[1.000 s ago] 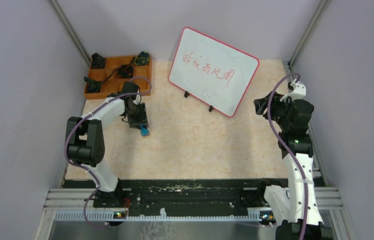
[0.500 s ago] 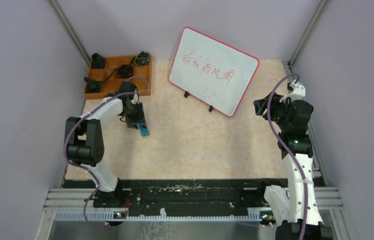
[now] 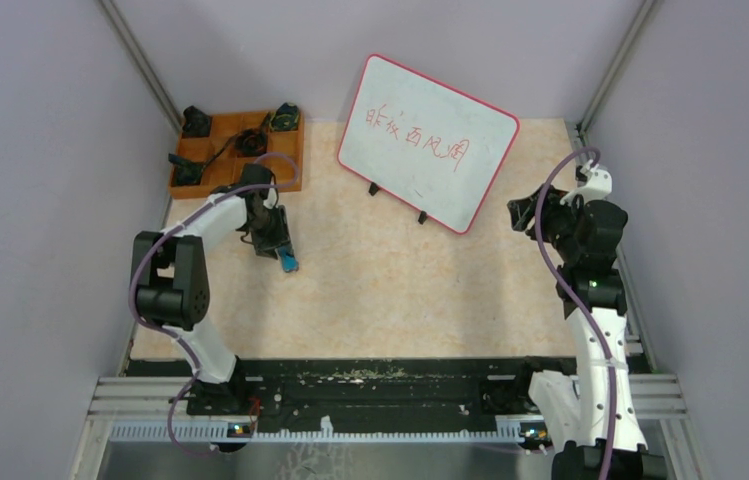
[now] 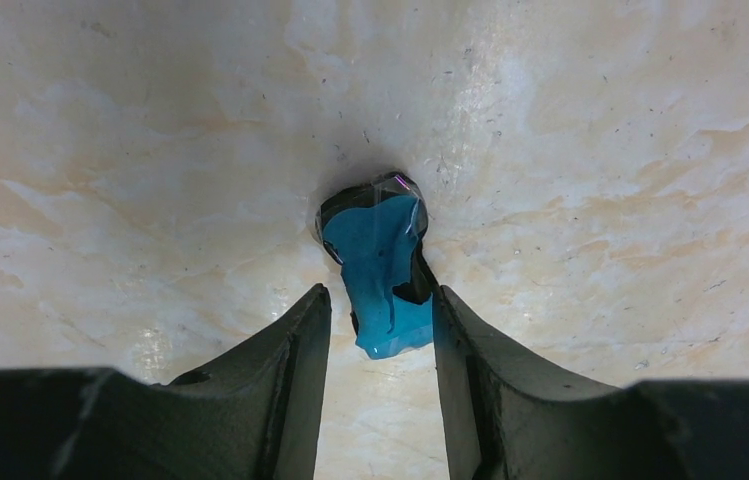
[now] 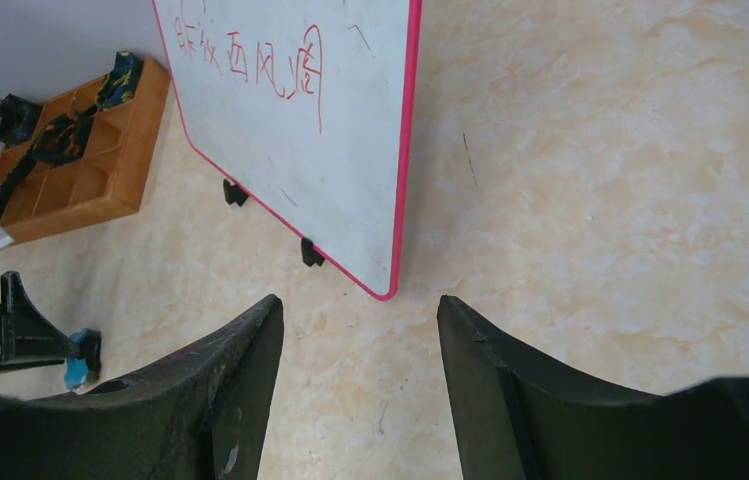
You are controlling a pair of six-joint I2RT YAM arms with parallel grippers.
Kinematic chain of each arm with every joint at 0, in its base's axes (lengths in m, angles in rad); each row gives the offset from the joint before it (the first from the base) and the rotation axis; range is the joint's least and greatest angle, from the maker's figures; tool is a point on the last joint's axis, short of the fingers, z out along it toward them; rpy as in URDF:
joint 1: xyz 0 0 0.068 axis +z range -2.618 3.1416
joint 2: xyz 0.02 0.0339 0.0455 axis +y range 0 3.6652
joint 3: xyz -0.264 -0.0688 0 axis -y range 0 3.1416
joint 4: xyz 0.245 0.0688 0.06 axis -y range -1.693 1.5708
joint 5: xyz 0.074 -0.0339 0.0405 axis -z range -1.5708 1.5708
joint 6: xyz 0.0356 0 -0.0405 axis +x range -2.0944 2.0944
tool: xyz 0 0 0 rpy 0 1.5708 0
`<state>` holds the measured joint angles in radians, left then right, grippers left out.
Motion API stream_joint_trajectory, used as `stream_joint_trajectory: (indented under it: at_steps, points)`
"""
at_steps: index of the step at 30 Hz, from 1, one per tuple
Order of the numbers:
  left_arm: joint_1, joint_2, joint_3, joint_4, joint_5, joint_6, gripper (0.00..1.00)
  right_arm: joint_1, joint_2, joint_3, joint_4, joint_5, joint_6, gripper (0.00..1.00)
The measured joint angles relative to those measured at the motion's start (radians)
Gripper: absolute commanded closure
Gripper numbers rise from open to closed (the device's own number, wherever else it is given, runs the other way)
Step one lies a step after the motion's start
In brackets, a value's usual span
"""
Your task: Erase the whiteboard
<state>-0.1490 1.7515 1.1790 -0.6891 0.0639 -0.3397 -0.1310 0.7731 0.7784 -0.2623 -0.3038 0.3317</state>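
The whiteboard (image 3: 428, 140) stands tilted on small black feet at the back centre, with red handwritten characters across its upper half; it also shows in the right wrist view (image 5: 290, 130). A small blue eraser (image 3: 289, 263) lies on the tabletop at the left. My left gripper (image 3: 281, 250) is open and low over it; in the left wrist view the eraser (image 4: 380, 270) lies between the fingertips of the gripper (image 4: 380, 296), close to the right finger and apart from the left one. My right gripper (image 3: 516, 214) is open and empty, just right of the board's lower right corner (image 5: 358, 305).
An orange compartment tray (image 3: 292, 170) with black and green parts sits at the back left, just behind the left gripper; it also shows in the right wrist view (image 5: 140, 120). Grey walls close in the left, right and back sides. The marbled tabletop (image 3: 400, 290) stretches between the arms.
My left gripper has shifted slightly back and to the left over the blue eraser. The right arm and the whiteboard have not moved.
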Motion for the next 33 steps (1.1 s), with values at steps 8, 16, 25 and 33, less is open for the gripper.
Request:
stream_joint_trajectory:
  at_steps: [8, 16, 25, 33]
  points:
    - [0.006, 0.011, 0.003, 0.000, 0.003, 0.000, 0.53, 0.000, 0.000, -0.011, 0.007, 0.000, 0.000, 0.42]
    - [0.006, 0.046, 0.008, -0.001, 0.008, 0.000, 0.53, 0.000, -0.001, -0.013, 0.008, 0.000, 0.000, 0.41]
    - [0.006, 0.057, 0.023, -0.003, 0.016, 0.000, 0.54, 0.000, 0.000, -0.013, 0.008, 0.000, 0.000, 0.42]
    - [0.006, 0.074, 0.031, -0.006, 0.017, 0.000, 0.63, 0.000, 0.000, -0.013, 0.008, 0.000, 0.000, 0.42]
